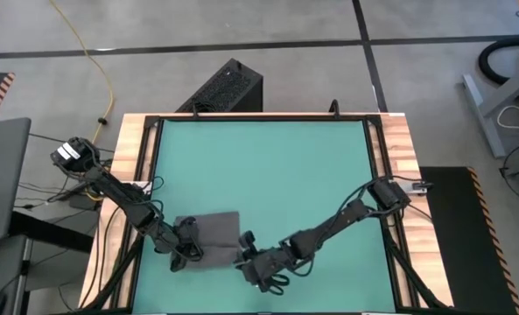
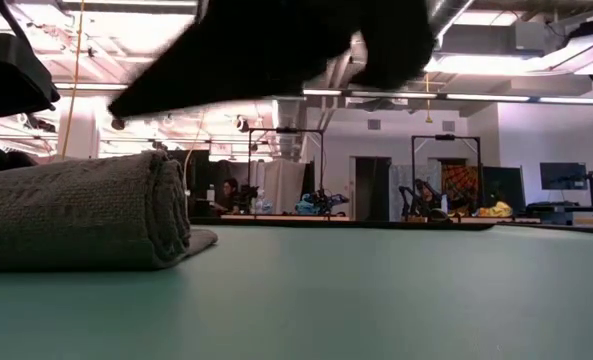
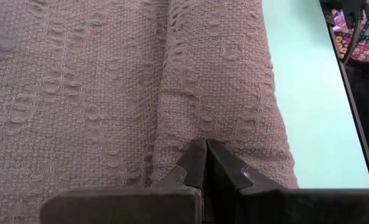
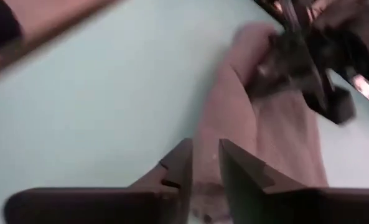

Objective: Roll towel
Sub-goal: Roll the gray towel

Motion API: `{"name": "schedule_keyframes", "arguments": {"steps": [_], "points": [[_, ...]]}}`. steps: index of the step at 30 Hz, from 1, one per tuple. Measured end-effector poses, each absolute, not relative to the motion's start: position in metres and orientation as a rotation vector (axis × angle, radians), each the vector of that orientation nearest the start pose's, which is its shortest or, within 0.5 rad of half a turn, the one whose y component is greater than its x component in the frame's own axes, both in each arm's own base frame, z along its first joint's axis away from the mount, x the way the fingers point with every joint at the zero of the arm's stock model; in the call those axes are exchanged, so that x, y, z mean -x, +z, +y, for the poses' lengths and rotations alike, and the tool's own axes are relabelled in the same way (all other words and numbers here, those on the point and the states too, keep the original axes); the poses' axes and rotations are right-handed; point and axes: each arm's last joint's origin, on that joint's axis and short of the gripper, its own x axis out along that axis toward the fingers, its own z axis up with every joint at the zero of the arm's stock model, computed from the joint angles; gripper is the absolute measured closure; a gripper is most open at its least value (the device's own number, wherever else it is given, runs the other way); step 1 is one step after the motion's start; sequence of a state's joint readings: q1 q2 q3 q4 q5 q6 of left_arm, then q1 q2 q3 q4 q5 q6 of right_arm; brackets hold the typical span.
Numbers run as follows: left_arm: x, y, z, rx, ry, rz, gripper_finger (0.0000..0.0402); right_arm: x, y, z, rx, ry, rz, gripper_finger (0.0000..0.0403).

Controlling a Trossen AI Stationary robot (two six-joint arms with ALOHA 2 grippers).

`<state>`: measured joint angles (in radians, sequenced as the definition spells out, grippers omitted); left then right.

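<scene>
Seen from above, on the green table (image 1: 268, 166), near its front edge and left of centre: the towel (image 1: 213, 238), dark grey, partly rolled, with a flat stretch lying on the far side of the roll. At the towel's left end, the left gripper (image 1: 189, 249), fingers (image 3: 224, 171) pressed together with no gap, tips resting against the woven cloth of the roll itself; no fold visibly pinched between them. At the towel's right end, the right gripper (image 1: 244, 254), fingers (image 4: 179, 165) slightly parted with a narrow gap, pale cloth showing just past the tips; whether any of it is held, impossible to tell. In the right wrist view, the left gripper (image 4: 296, 56) visible at the far end of the roll (image 4: 259, 124). From table height, the roll (image 2: 76, 210) on the left of the picture, spiral end facing right, a thin flap (image 2: 201, 240) lying flat on the surface beside it, and a dark blurred arm (image 2: 276, 50) crossing overhead. Beyond the table, a workshop with ceiling lights and benches. On the floor past the far edge, a black perforated box (image 1: 224, 87) and a yellow cable (image 1: 88, 52)
</scene>
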<state>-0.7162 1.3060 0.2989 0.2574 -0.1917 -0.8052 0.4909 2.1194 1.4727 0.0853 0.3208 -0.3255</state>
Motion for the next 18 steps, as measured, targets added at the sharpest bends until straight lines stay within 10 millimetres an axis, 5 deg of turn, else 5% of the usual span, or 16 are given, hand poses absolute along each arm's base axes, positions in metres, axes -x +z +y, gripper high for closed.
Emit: {"name": "schedule_keyframes", "arguments": {"steps": [11,18], "points": [[-0.157,0.118,-0.129,0.432,-0.194,0.826,0.0401,-0.412,0.178,0.221,0.582,0.207,0.506,0.0153],[-0.157,0.118,-0.129,0.435,-0.194,0.827,0.0401,-0.421,0.159,0.216,0.593,0.185,0.51,0.0133]]}}
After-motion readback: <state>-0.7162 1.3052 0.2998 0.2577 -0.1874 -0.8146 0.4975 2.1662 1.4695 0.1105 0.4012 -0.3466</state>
